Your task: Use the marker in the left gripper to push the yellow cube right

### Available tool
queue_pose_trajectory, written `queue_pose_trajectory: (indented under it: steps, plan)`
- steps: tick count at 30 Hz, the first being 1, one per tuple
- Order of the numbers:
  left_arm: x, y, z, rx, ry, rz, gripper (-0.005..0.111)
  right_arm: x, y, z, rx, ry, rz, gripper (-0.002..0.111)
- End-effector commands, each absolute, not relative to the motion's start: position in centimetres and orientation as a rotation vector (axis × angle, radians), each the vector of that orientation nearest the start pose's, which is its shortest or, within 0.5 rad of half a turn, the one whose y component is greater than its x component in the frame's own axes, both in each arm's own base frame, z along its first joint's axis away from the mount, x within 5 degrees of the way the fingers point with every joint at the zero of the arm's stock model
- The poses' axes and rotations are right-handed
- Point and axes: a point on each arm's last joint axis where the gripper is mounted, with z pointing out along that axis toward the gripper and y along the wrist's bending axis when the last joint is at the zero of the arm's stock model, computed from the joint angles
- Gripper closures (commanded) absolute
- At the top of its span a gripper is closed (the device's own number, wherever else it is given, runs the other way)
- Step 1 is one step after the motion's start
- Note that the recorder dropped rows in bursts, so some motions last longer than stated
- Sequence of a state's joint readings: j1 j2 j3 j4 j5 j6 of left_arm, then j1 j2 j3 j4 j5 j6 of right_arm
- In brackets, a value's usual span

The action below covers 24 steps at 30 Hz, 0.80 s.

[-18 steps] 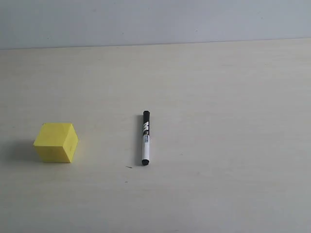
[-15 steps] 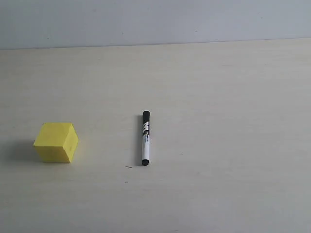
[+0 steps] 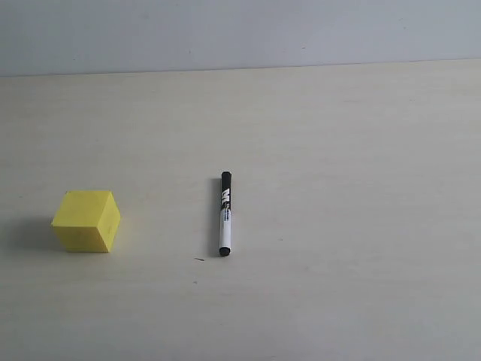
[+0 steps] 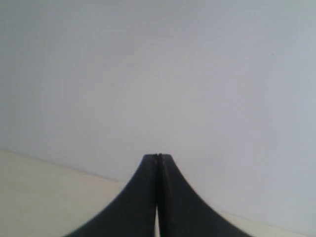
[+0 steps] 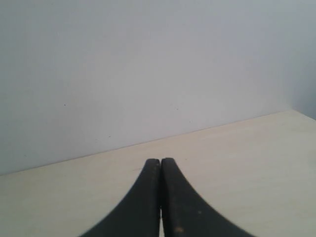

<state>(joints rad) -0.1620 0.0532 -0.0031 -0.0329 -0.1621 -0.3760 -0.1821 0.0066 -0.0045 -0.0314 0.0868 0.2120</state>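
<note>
The yellow cube (image 3: 86,220) rests on the pale table at the left of the exterior view. To its right, apart from it, the marker (image 3: 225,213) lies flat with its black cap pointing toward the back wall. No arm shows in the exterior view. My left gripper (image 4: 158,156) appears only in the left wrist view, black fingers pressed together with nothing between them, facing the wall. The right gripper (image 5: 160,160) is likewise shut and empty in the right wrist view. Neither wrist view shows the cube or the marker.
The light wooden table (image 3: 353,226) runs back to a plain grey-white wall (image 3: 240,34). A tiny dark speck (image 3: 199,259) lies just left of the marker's near end.
</note>
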Motion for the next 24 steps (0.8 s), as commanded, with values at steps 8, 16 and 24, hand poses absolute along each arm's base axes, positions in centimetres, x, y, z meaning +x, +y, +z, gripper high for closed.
queue_pose_trajectory:
  steps: [8, 16, 24]
  plan:
    - [10.4, -2.1, 28.8, -0.068, 1.477, -0.414, 0.107, 5.5, -1.1, 20.6, 0.286, 1.539, -0.007, 0.108]
    - [14.6, -2.2, 37.1, 0.153, 1.538, -0.071, 0.107, 5.5, -1.1, 20.6, 0.286, 1.539, -0.007, 0.108]
    - [20.9, -1.9, 37.1, -0.043, 2.188, 0.024, 0.107, 5.5, -1.1, 20.6, 0.286, 1.539, -0.007, 0.108]
